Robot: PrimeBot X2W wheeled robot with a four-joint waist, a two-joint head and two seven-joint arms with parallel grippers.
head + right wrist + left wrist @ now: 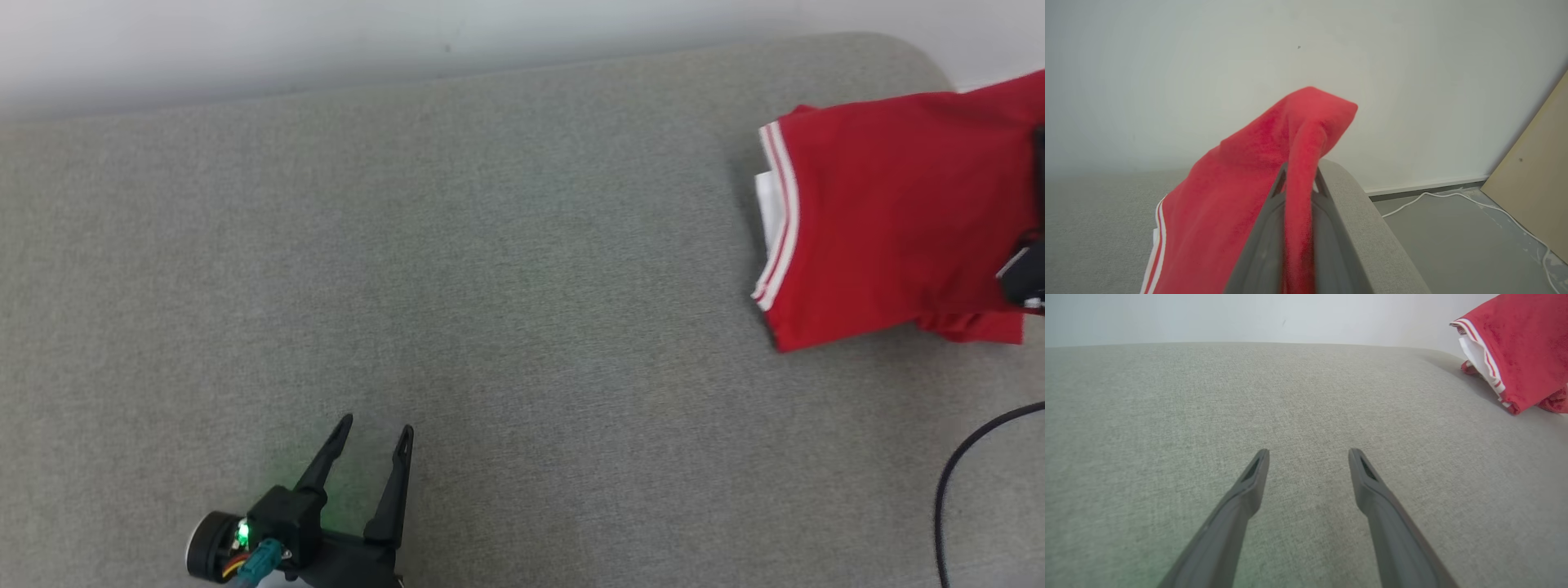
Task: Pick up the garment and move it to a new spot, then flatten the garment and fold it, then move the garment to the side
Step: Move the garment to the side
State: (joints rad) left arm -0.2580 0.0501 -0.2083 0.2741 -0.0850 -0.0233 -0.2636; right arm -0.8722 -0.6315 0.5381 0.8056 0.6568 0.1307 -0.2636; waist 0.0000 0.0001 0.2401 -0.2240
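Observation:
The garment is a folded red piece with white stripes along one edge, at the far right of the grey padded surface. Its right side is lifted off the surface. In the right wrist view my right gripper is shut on a fold of the garment, and the red cloth bunches up above the fingertips. A dark part of that gripper shows at the right edge of the head view. My left gripper stands open and empty near the front left, far from the garment.
A black cable curves over the surface's front right corner. Past the surface's right edge lies grey floor with a white cable and a leaning wooden board. A white wall stands behind.

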